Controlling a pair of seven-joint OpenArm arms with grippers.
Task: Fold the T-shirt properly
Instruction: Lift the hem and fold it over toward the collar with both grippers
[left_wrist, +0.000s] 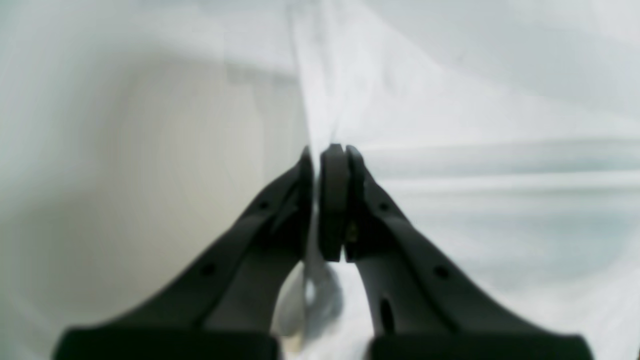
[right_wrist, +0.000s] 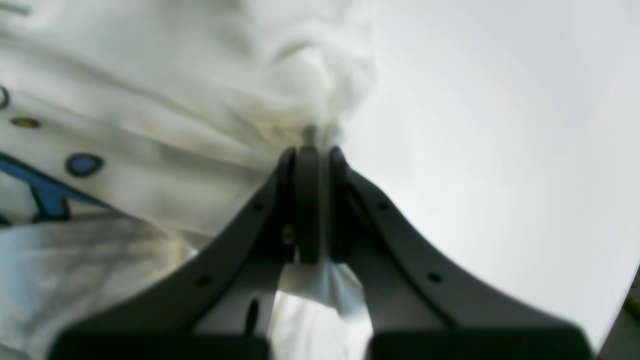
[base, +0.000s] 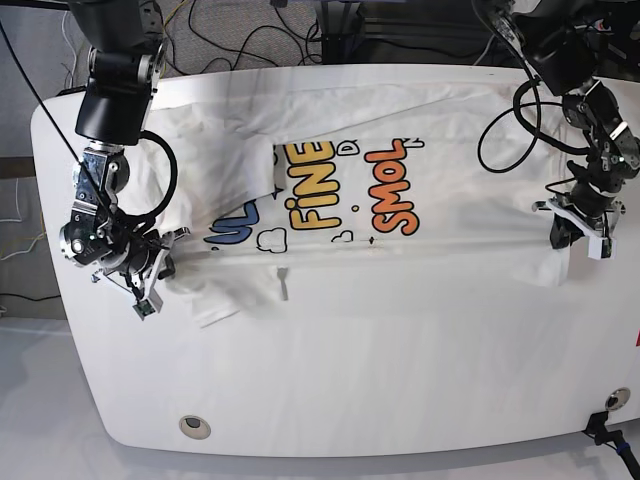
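The shirt (base: 460, 180) is thin, soft white cotton, stretched between the left claw (left_wrist: 327, 205) and the right claw (right_wrist: 320, 205) above the white, smooth desk (base: 350, 380). From one claw to the other the cloth pulls into long, straight, narrow creases; beyond that line, on the far side from the desk's rounded near edge, it spreads broad and fairly flat. Bold rounded lettering in orange and yellow reads "SMOL" and "FINE", with blue letters and outlined clouds nearer the right claw. A limp, wavy-edged flap of cloth droops on the near side of the right claw, and a smaller one hangs beneath the left.

The blue word is partly lost in folds, and a layer of cloth beside the right claw covers some of the print. Both wrist views are blurred, so the weave cannot be made out, and in the left one only plain white fabric shows.

The left claw is closed on a thin pinch of the shirt, its dark fingers pressing a ridge of fabric between them. The right claw likewise grips a narrow gathered fold.
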